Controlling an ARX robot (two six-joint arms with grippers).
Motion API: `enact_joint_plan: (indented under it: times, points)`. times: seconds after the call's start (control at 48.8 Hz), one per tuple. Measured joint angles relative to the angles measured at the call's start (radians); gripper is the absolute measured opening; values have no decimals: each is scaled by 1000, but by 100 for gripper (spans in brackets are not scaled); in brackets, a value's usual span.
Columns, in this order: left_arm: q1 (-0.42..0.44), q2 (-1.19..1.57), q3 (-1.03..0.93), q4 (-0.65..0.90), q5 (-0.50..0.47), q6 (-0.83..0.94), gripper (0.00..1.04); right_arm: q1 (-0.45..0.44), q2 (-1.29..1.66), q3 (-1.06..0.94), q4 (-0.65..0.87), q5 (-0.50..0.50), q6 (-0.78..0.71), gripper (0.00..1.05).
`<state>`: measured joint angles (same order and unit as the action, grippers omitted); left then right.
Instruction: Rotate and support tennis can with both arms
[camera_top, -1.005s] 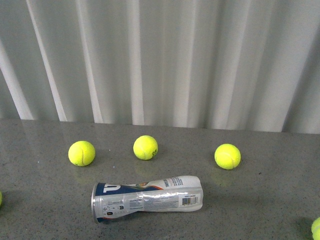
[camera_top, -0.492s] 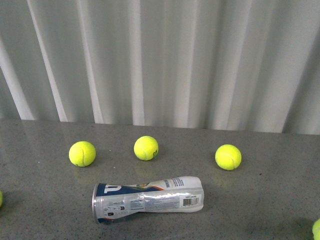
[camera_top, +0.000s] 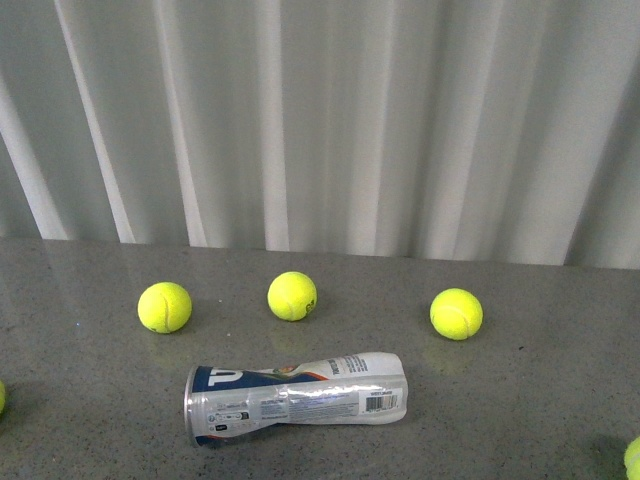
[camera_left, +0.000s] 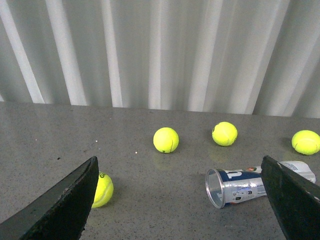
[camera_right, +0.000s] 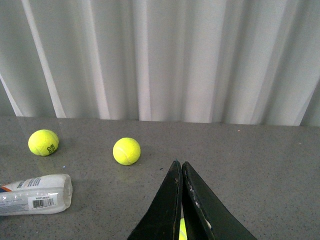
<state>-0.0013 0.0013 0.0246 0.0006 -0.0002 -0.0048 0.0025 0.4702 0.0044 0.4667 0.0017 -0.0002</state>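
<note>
Nothing has moved; the tennis can (camera_top: 295, 398) lies sideways, untouched. Left gripper (camera_left: 179, 159) gapes, ready to take it; right gripper (camera_right: 181, 164) is pinched closed, perhaps for propping.

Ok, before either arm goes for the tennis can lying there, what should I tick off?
1. Tennis can on its side on the table, nothing holding it: ok.
2. Left gripper open: ok, fingers spread wide.
3. Right gripper open: not ok, fingers closed together.
4. Either gripper touching the can: not ok, both are apart from it, and no arm shows in the front view.
5. Tennis balls beyond the can apart from it: ok.
6. Can empty inside: cannot tell.
</note>
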Motion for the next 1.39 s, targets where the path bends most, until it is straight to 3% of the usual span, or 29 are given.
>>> enact_joint_plan:
  times: [0.779,0.861,1.005,1.046,1.189,1.394]
  points:
    - [0,0,0,0,0,0,98,0,-300,0,-294,0,0,3]
    - [0,0,0,0,0,0,98,0,-435,1,-459,-2,0,3]
    - [0,0,0,0,0,0,98,0,-465,1,-465,-2,0,3]
    - [0,0,0,0,0,0,98,0,-465,1,-466,-2,0,6]
    - [0,0,0,0,0,0,98,0,-466,1,-466,-2,0,32]
    - [0,0,0,0,0,0,98,0,-466,1,-466,-2,0,80]
